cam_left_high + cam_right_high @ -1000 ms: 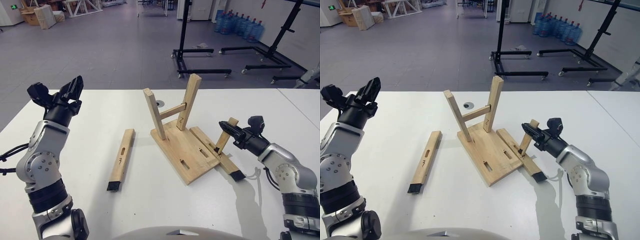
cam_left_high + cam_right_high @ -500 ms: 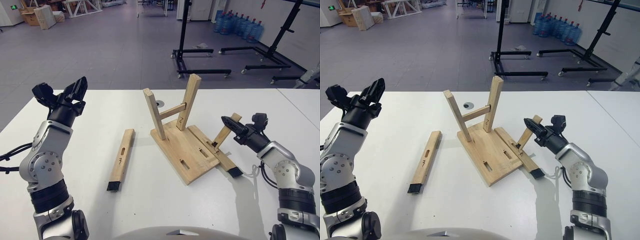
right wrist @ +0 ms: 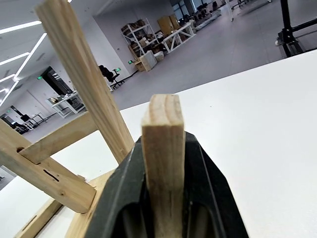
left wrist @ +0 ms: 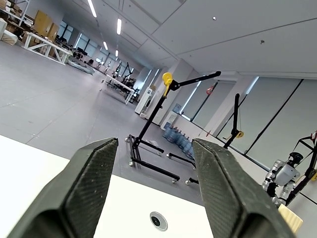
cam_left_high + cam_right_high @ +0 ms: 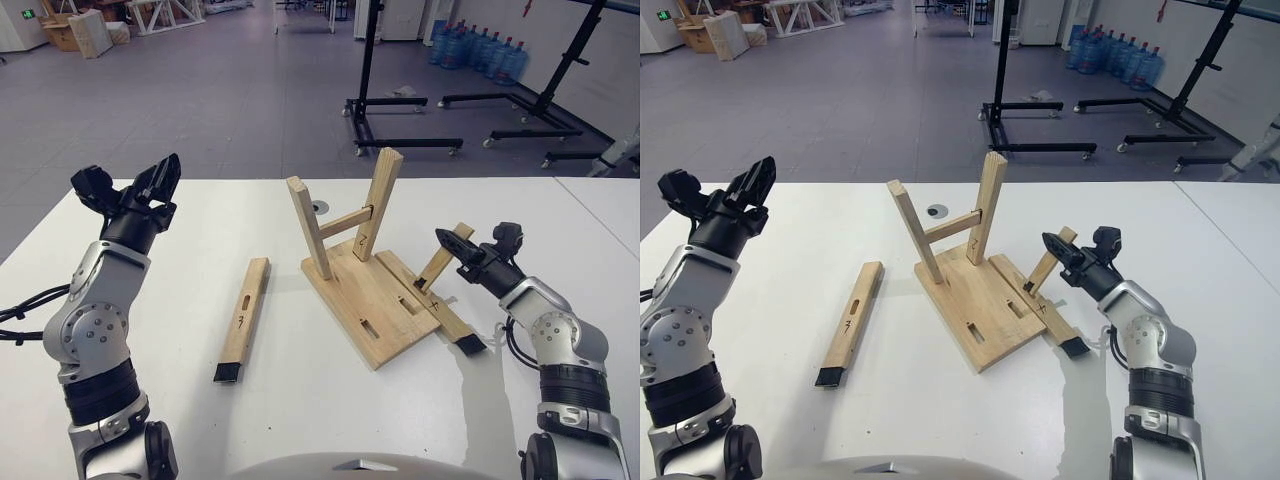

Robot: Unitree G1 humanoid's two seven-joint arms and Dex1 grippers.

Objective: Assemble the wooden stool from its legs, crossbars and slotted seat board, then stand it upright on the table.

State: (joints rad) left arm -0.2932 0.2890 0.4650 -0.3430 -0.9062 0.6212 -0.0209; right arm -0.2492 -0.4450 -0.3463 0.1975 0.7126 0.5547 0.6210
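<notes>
Crossbar [image 5: 436,265] clamped in right hand [image 5: 446,241], seemingly pegged into lying leg [image 5: 455,325]; left hand [image 5: 160,171] half open.

Holds the left arm [image 5: 92,305] bent at the left side, elbow low, forearm going up. Points the left gripper [image 5: 160,176] up and away from the body. Spreads its two fingers [image 4: 94,188] half apart.

Holds the right arm [image 5: 552,332] bent at the right side, elbow low, forearm lying lower and reaching in toward the middle. Points the right gripper [image 5: 446,241] inward and a little up. Squeezes its two fingers [image 3: 121,198] tight on both sides of a thin wooden crossbar [image 5: 434,270], near the top end of it. Grips it tilted, not straight up.
</notes>
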